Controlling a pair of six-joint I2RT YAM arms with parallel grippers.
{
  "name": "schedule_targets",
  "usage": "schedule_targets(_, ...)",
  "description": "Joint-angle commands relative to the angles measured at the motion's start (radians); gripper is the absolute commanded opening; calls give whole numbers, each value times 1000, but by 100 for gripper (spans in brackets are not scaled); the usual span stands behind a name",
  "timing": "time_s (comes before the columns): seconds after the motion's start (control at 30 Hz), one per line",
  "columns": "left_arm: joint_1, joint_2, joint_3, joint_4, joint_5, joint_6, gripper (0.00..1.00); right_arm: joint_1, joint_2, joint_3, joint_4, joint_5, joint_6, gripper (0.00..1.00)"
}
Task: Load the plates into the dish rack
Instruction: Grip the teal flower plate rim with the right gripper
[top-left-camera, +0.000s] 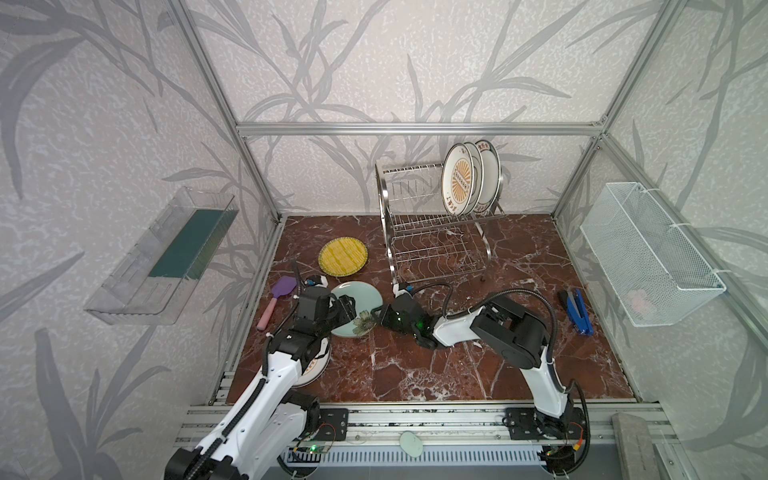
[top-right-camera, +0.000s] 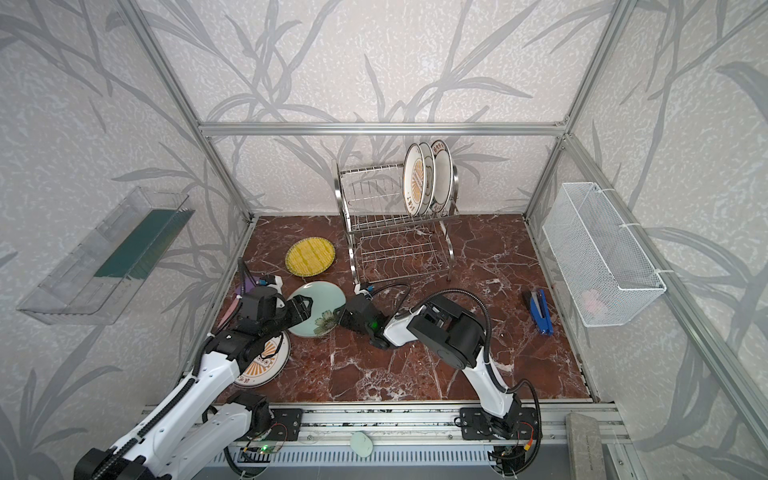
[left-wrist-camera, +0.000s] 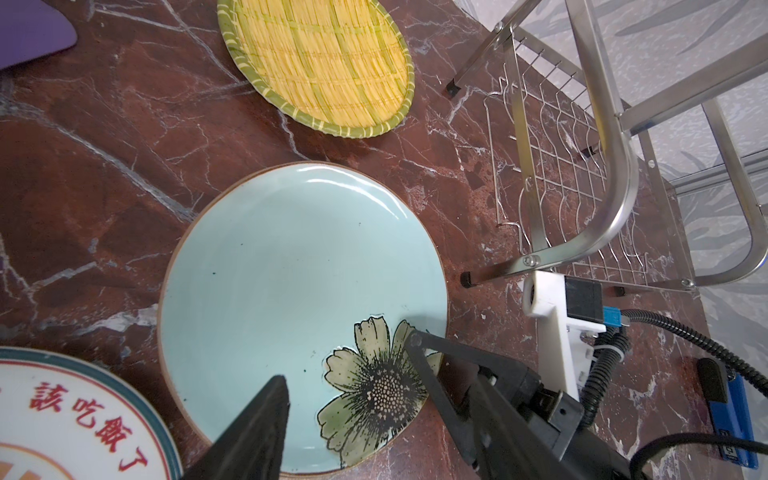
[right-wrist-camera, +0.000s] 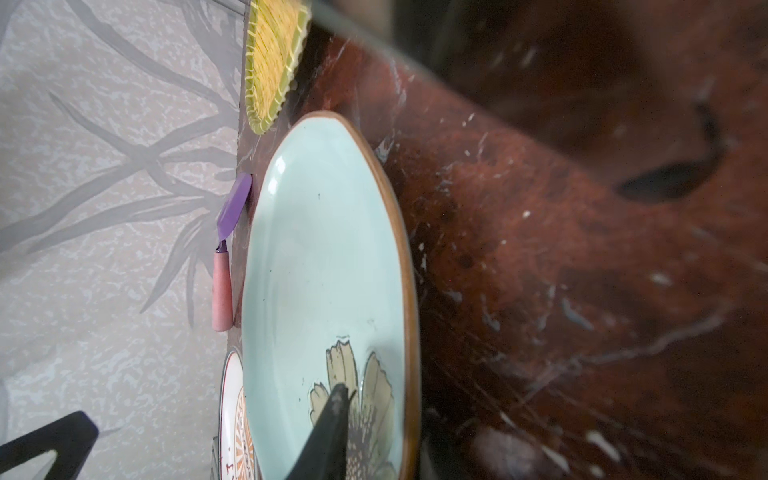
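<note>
- Right pincer (top-left-camera: 373, 315) reaches low across the counter (top-left-camera: 415, 365) to the teal plate (top-left-camera: 361, 297). One fingertip (left-wrist-camera: 413, 340) lies on the painted flower and the other is hidden below the rim, so I cannot tell whether the grip has closed
- Left pincer (top-left-camera: 345, 312) hangs released over the plate's left side, holding nothing. My guess is that it waits there clear of the plate as the right one bites
- Coming in flat at the edge makes sense: a plate lying face up offers only its rim
- The teal plate is pale and glazed with a brown edge and a dark-centred green flower off to one side. It lies on the counter left of the rack (top-left-camera: 432, 245), between the yellow plate (top-left-camera: 343, 257) and the sunburst plate (top-right-camera: 266, 361)
- Three plates (top-left-camera: 459, 178) stand upright at the right end of the rack's upper tier — the slots beside them are free
</note>
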Motion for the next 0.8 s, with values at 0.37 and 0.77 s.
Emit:
schedule_targets(0.37, 9, -11, 0, 0, 0, -10, 67, -5, 27, -26, 14, 2, 39, 17)
schedule_targets(0.77, 8, -12, 11, -2, 6, -9, 67, -5, -12, -61, 37, 17, 16, 2)
